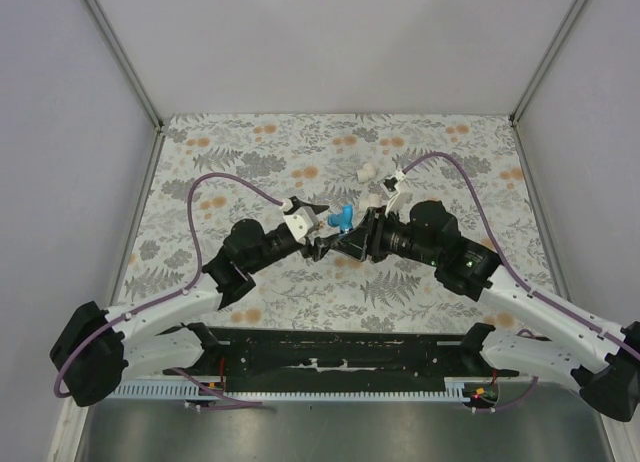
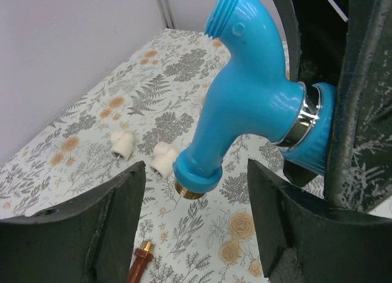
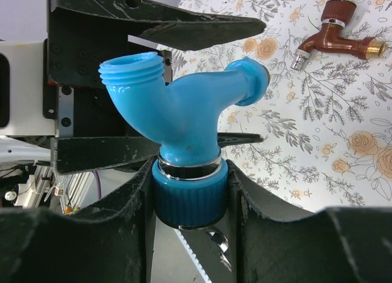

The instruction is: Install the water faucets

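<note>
We are looking into a robotics lab enclosure — plain pale panels (image 1: pixel 330 42) in metal framing (image 1: pixel 118 52) are walling in a bench (image 1: pixel 250 147) that is wearing a floral cloth, with two cabled arms (image 1: pixel 160 317) bolted along its near edge.

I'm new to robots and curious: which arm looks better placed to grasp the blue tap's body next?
Probably left. The left gripper stands open, a finger on each side of the blue faucet, while the right gripper is shut on its ribbed end.
</note>
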You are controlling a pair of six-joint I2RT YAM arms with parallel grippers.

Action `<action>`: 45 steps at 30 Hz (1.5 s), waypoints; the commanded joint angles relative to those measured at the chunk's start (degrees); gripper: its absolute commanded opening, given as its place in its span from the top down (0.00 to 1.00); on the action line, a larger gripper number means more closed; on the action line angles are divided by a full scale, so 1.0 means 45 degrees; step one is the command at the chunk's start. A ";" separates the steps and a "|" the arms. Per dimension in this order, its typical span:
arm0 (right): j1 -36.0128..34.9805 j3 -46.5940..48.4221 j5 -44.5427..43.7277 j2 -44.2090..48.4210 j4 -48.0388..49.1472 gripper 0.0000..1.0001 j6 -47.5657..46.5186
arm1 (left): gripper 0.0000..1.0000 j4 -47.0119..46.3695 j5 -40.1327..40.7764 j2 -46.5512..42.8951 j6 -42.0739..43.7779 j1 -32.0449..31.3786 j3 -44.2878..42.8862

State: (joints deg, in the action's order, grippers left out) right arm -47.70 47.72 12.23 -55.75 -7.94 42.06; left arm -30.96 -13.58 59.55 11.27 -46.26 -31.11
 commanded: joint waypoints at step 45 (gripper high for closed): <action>0.0210 0.6093 0.6751 -0.1438 -0.5559 0.06 -1.6320 | 0.98 1.8599 -0.7039 0.2646 0.0133 0.2663 -0.9706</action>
State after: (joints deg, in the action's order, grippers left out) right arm -46.74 70.83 32.27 -59.94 -33.10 -27.81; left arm 49.34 -41.47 71.66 9.43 -34.46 -71.66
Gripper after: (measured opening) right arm 0.945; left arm 0.326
